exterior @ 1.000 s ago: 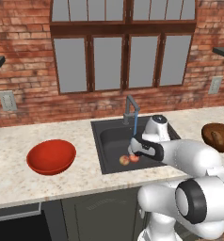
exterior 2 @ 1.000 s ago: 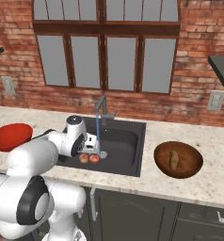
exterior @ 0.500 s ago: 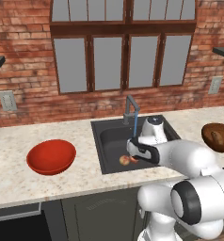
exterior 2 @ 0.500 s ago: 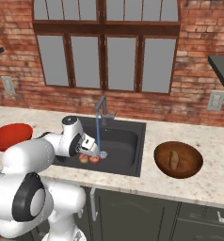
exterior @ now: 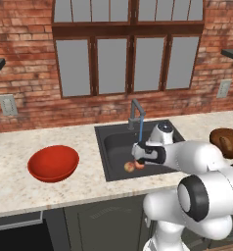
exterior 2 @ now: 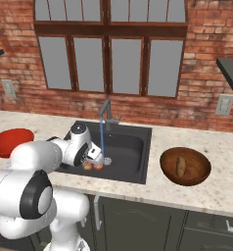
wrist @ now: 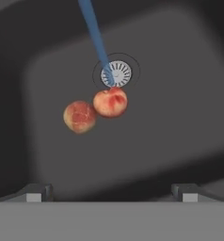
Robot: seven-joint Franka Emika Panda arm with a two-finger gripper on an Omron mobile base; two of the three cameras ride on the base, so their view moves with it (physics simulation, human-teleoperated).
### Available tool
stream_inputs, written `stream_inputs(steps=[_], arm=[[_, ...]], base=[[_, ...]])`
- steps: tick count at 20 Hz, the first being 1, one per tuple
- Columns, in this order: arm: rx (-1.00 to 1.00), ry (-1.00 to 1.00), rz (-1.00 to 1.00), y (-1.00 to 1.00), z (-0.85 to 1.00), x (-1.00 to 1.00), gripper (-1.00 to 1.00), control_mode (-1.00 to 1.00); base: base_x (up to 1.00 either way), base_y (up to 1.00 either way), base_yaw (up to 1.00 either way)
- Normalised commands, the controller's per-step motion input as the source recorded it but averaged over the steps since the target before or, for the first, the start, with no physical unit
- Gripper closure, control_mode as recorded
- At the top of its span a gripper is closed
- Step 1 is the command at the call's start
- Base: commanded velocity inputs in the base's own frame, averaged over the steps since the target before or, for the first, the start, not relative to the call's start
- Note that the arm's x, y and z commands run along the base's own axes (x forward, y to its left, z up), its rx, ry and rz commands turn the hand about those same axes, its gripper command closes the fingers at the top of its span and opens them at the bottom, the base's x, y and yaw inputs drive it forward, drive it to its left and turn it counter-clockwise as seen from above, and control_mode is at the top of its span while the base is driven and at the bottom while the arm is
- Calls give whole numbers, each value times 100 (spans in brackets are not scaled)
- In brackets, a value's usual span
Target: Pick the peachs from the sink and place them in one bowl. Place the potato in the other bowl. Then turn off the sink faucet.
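Two peachs lie side by side on the floor of the dark sink (wrist: 180, 94), next to its round drain (wrist: 116, 74): a redder one (wrist: 110, 102) and a paler one (wrist: 80, 116). My gripper (wrist: 111, 193) hangs open just above them with nothing between its fingertips (wrist: 36, 193). From the base the peachs (exterior 2: 92, 166) show right below the gripper (exterior 2: 94, 158). The potato (exterior 2: 180, 166) lies inside the dark brown bowl (exterior 2: 199, 171) right of the sink. On the counter to the left stands the empty red bowl (exterior: 53, 163). A blue stream of water runs from the faucet (exterior: 135, 115) to the drain.
The stream of water (wrist: 96, 37) falls close beside the redder peach. A brick wall with windows (exterior: 128, 54) rises behind the counter (exterior: 20, 191). The sink's walls (exterior: 104, 157) close in around the hand.
My hand has sunk a little further into the sink toward the peachs. The jaws have stayed open and the fruit has not moved.
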Motion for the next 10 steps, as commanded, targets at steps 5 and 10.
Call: stream_inputs(steps=[5,10], arm=[[3,0,0,0,-23,24,-100,-100],[0,0,-2,0,-19,33,-100,-100]], base=[[0,0,0],[0,0,0]])
